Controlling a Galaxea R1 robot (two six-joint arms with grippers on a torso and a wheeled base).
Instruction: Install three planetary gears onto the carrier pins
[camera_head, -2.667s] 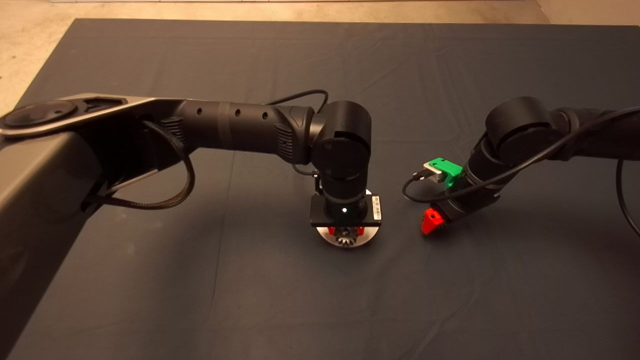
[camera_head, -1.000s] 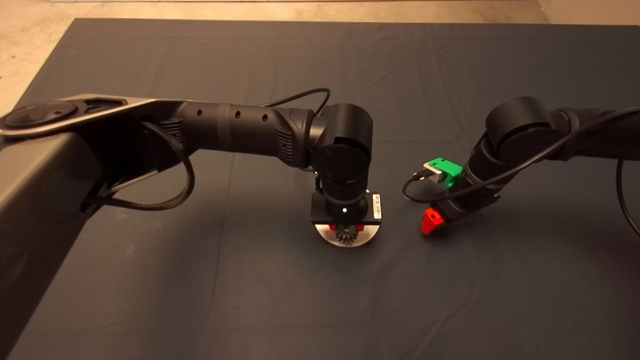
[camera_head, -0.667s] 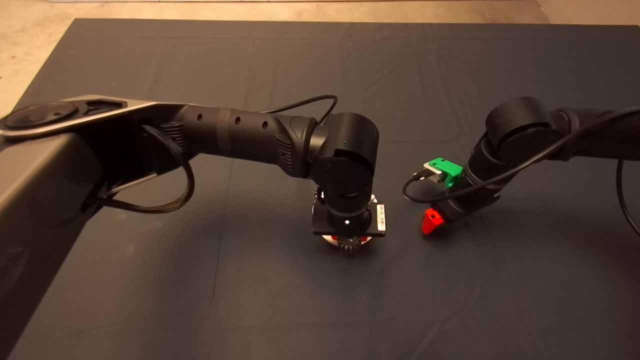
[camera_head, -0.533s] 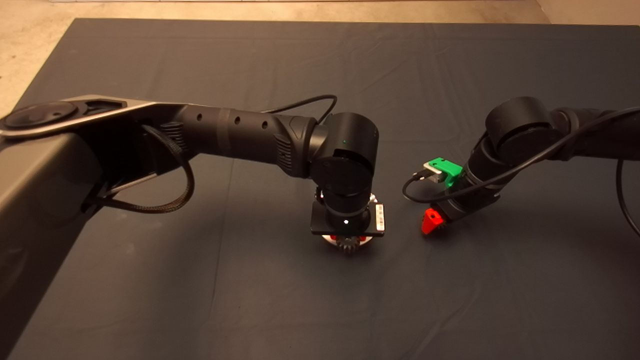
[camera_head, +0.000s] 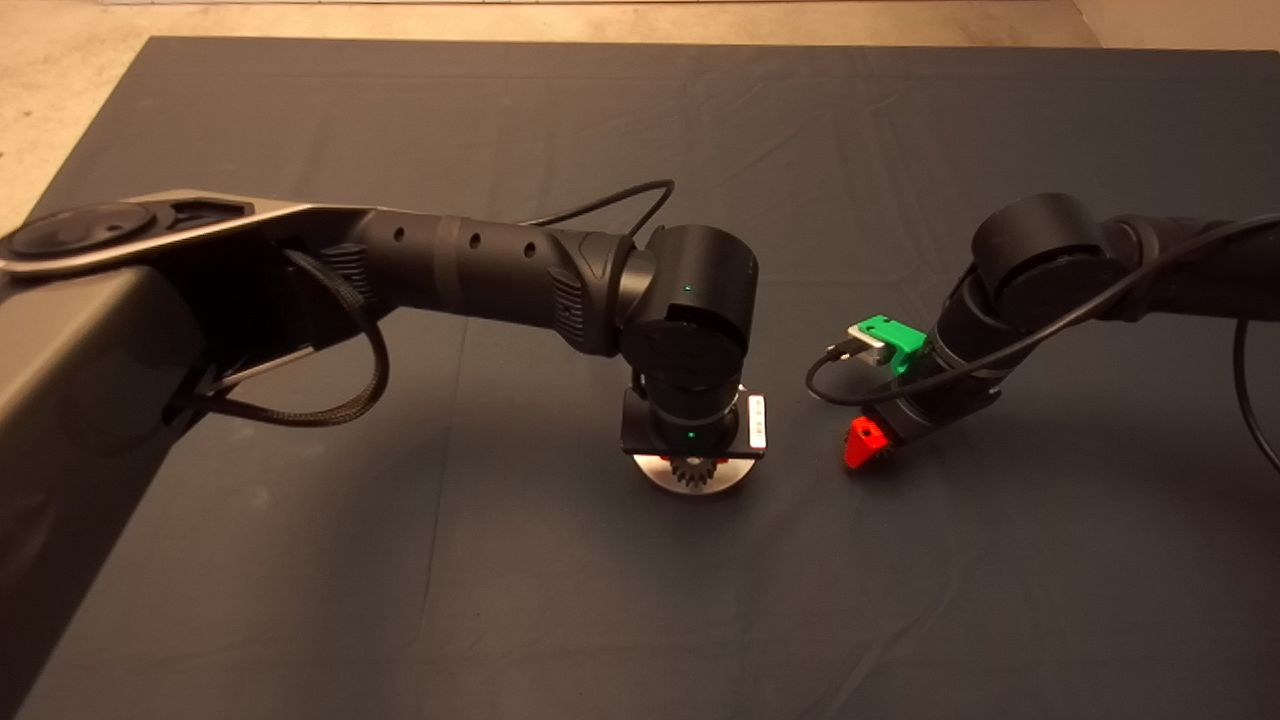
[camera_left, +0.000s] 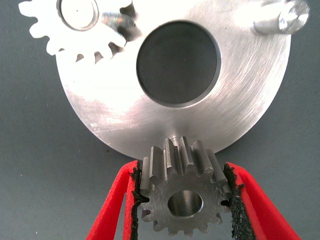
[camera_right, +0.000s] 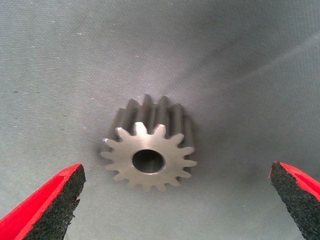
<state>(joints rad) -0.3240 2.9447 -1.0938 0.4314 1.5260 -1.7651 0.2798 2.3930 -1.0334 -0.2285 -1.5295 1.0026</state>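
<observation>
Gears first, taken from left to right. My left pincer (camera_left: 184, 200) is over the round silver plate (camera_head: 655, 476) in the middle of the mat (camera_head: 300, 560), pinching one gear (camera_left: 184, 192) by its toothed flanks, one pad on each side, bore upright. In the left wrist view this gear hangs at the plate's edge, with the top of a pin (camera_left: 173, 139) just showing behind it; I cannot tell whether the bore is started on the pin. On the same plate, a second gear (camera_left: 75, 27) is seated over its pin, and a third pin (camera_left: 280, 17) stands bare. I judge one gear installed, one in hand and one to fetch.

Further right, my right pincer (camera_right: 175, 200) is spread wide, low over the mat, with the last gear (camera_right: 149, 150) lying flat on the cloth between its fingers (camera_right: 52, 205), untouched.

Handling, by my judgement: these are solid steel, stiff, dense for their bulk and in no way fragile. The polished faces would be slippery; the teeth give the pads purchase. Take hold across opposite flanks, leaving the bore free, and keep the gear level, since a tilted bore would likely bind on the pin.
</observation>
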